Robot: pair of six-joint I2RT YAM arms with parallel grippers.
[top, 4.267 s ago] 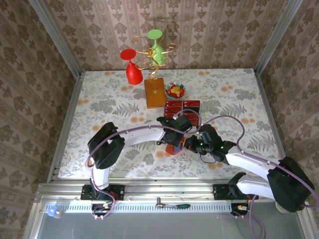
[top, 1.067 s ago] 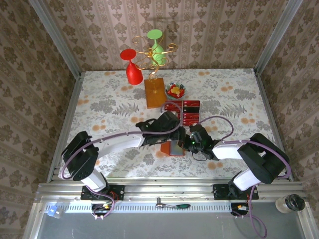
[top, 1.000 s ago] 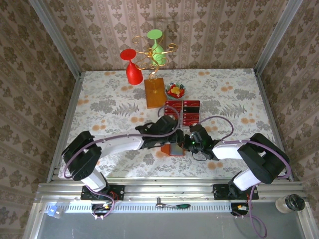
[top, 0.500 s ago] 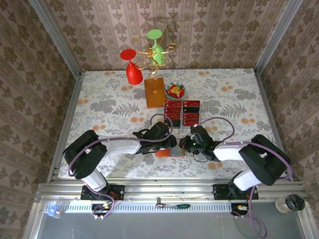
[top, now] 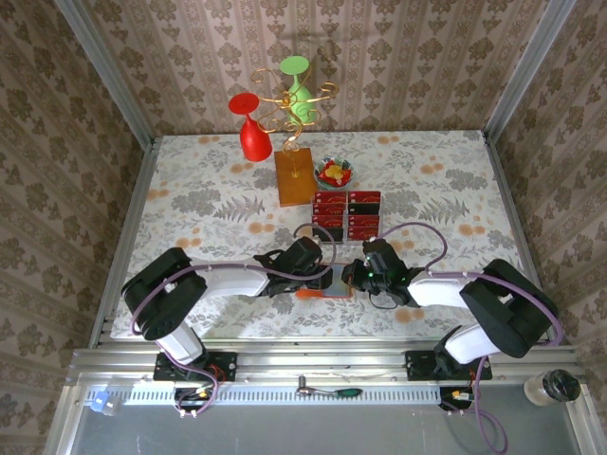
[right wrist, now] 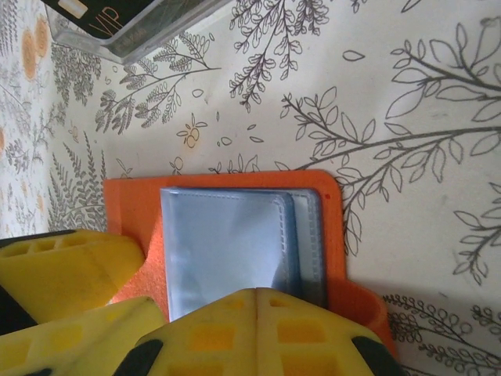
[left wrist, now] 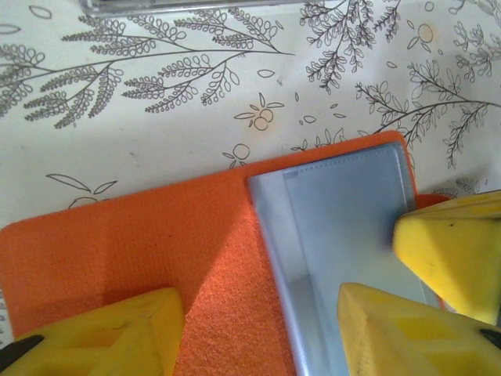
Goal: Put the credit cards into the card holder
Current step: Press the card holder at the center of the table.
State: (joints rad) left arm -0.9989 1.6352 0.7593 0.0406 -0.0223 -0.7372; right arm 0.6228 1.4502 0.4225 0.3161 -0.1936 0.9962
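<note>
The orange card holder (top: 318, 295) lies open on the table between both grippers. Its clear sleeves (left wrist: 337, 211) face up. My left gripper (top: 321, 277) is open over it: one yellow finger (left wrist: 102, 337) sits over the orange cover (left wrist: 117, 251), the other over the sleeves. My right gripper (right wrist: 258, 296) is shut, its tips at the right edge of the sleeves (right wrist: 227, 243) on the holder (right wrist: 335, 227). The red credit cards (top: 346, 213) lie in a clear tray just beyond, its corner with a dark card (right wrist: 117, 19) visible.
A brown wooden block (top: 295, 178) with a gold wire stand holds a red glass (top: 249, 133) and a green glass (top: 296, 76) at the back. A bowl of candies (top: 334, 172) sits beside it. The table's metal rail (top: 313, 360) runs along the near edge.
My left gripper has drawn back toward the near left and the holder's cover has spread flat to the left. The right gripper has moved lower, shut.
</note>
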